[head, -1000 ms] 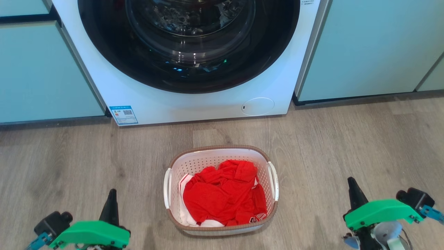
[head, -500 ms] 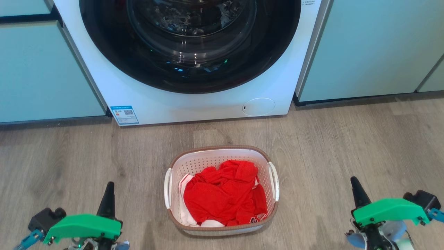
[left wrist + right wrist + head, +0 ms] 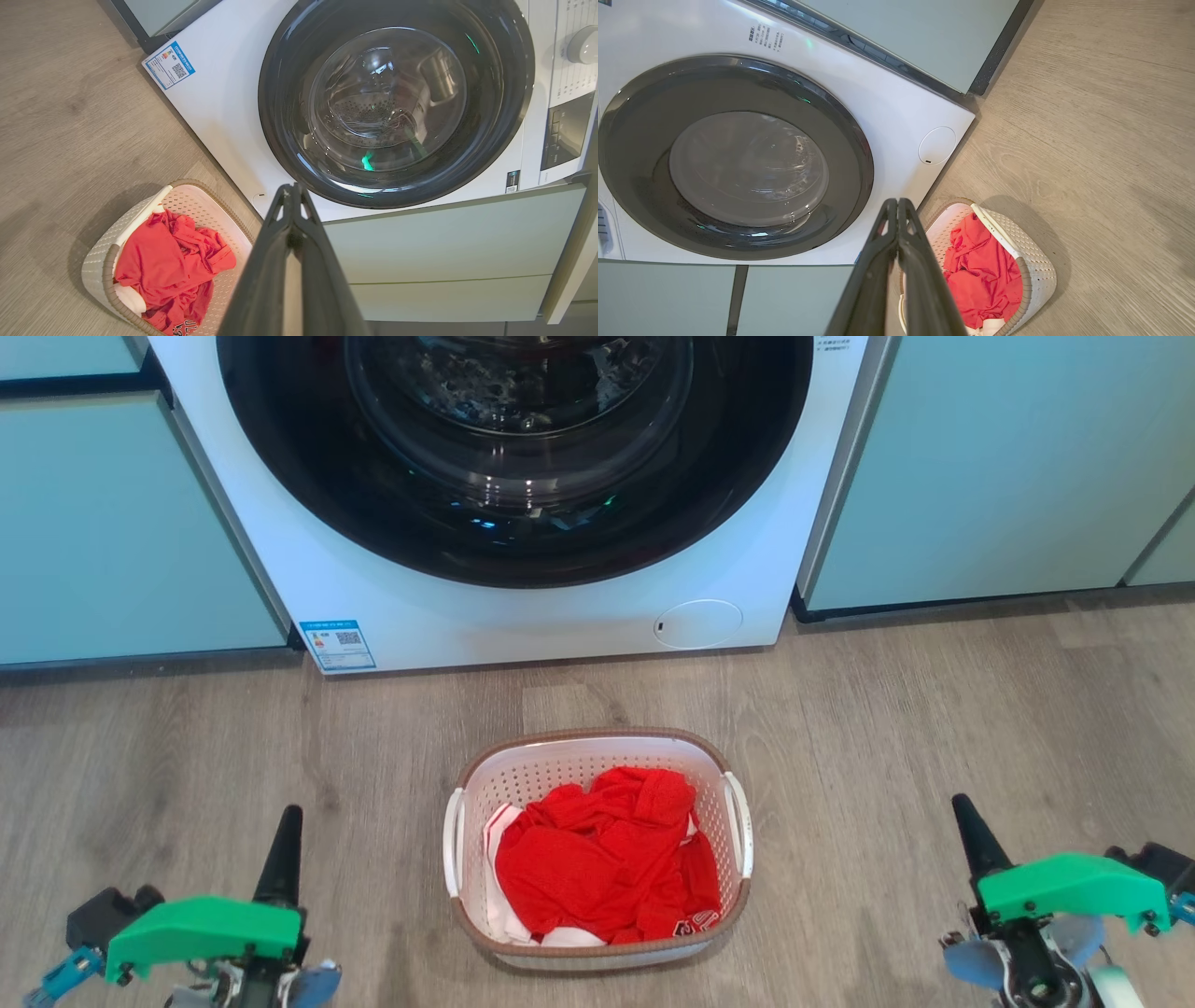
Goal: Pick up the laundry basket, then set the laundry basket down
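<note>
Wood-grain floor [image 3: 934,709], pale green cabinets [image 3: 112,523] behind.
1. My left gripper [image 3: 288,821]: fingers pressed together, nothing held, well left of the basket.
2. Washing machine [image 3: 523,625]: white, dark round door. Blue sticker [image 3: 338,645] with QR code at its lower left, print too small to read.
3. Laundry basket [image 3: 588,735]: on the floor before the washer, between my grippers, untouched. Red garment [image 3: 597,868] inside, its white lettering unreadable.
4. My right gripper [image 3: 964,812]: clenched, empty, well right of the basket.
</note>
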You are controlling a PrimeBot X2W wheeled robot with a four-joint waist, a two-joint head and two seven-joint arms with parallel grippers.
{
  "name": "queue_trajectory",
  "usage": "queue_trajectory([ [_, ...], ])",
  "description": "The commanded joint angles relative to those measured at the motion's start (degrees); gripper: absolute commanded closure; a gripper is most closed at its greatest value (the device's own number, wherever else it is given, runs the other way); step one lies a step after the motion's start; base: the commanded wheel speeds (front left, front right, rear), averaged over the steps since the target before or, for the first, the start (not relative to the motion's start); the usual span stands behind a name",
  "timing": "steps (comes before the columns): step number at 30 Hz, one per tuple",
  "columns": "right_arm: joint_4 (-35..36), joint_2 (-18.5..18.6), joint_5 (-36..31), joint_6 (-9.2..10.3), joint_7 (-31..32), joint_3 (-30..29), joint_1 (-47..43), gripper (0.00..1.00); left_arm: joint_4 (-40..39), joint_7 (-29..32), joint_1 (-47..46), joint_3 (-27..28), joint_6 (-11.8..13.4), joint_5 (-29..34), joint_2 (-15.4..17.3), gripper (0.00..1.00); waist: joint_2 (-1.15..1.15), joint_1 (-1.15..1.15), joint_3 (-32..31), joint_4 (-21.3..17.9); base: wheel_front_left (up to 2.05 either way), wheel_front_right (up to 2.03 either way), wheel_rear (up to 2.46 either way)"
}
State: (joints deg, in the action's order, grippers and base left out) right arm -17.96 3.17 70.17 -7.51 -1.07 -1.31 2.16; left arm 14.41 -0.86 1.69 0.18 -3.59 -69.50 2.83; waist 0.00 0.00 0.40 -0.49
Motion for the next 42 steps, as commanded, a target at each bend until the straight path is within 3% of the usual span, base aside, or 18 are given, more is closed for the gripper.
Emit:
queue_trajectory([
  [1,2.2,0.9,1.5,0.01,0.4,0.4,2.7,1.0,-1.4,0.4,-3.2,1.7,-0.5,-1.5,0.9,1.0,0.0,0.0,0.0,0.0,0.0,0.0,0.0],
  [30,3.8,0.9,20.4,0.02,5.5,-3.1,3.7,1.0,-0.5,5.6,-7.2,4.7,-3.4,-20.7,0.9,1.0,0.0,0.0,-0.2,0.4,0.0,0.0,0.0],
  [42,4.0,0.8,23.2,0.02,6.4,-3.7,3.9,1.0,-0.4,6.5,-7.8,5.3,-3.9,-23.6,0.8,1.0,0.0,0.0,-0.2,0.5,0.0,0.0,0.0],
])
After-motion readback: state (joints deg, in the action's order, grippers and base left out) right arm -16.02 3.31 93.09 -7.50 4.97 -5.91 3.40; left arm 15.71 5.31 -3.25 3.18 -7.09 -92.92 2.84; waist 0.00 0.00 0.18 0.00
